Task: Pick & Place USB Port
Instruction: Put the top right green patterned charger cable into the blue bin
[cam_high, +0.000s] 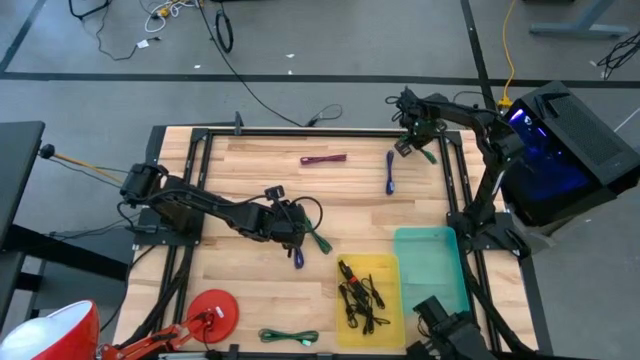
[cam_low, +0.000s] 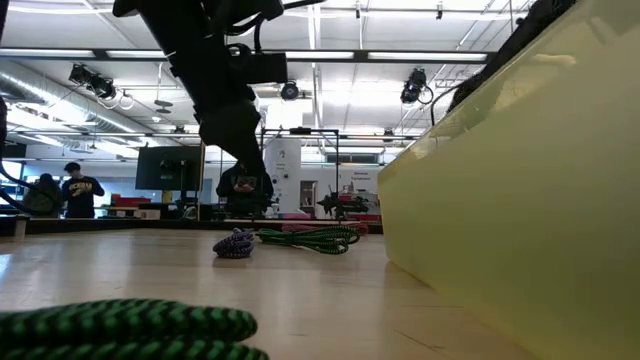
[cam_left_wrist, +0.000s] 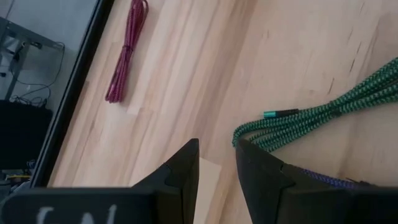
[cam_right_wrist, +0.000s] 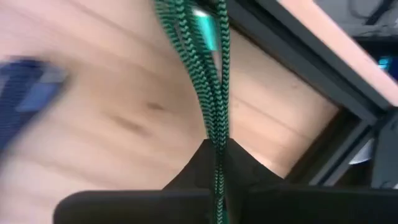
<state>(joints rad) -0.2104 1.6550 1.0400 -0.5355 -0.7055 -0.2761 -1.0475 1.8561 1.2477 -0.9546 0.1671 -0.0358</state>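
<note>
Cables are the things being sorted here, and the right claw (cam_right_wrist: 217, 163) is working at the far right corner of the table (cam_high: 250, 300), its fingers clenched on a green braided cable (cam_right_wrist: 208, 93) whose strands are running straight out from between them toward a green plug end. My reading is that the pick is just being made on this one, so the next move is calling for a clean lift off the wood and a carry back toward the near edge, where the yellow bin (cam_high: 368, 268) and the teal bin (cam_high: 432, 250) are sitting well apart from this claw; which of the two is meant for it I cannot tell, though the yellow one is already holding several dark cables. Just beside the right claw, toward the table's middle, a blue cable (cam_high: 389, 172) is lying free, and farther along the same edge a red cable (cam_high: 323, 159) is resting untouched. The left claw (cam_left_wrist: 217, 165) is hovering near the table's centre with its fingers partly apart and nothing showing between them; directly ahead of its tips a second green cable (cam_left_wrist: 323, 115) is lying coiled, with a purple cable (cam_low: 235, 244) close under it. Another green cable (cam_high: 288, 336) is lying at the near edge. As for writing, pale letters are showing on the left claw's body but are too cropped to read, and no brand or label can be made out elsewhere.
</note>
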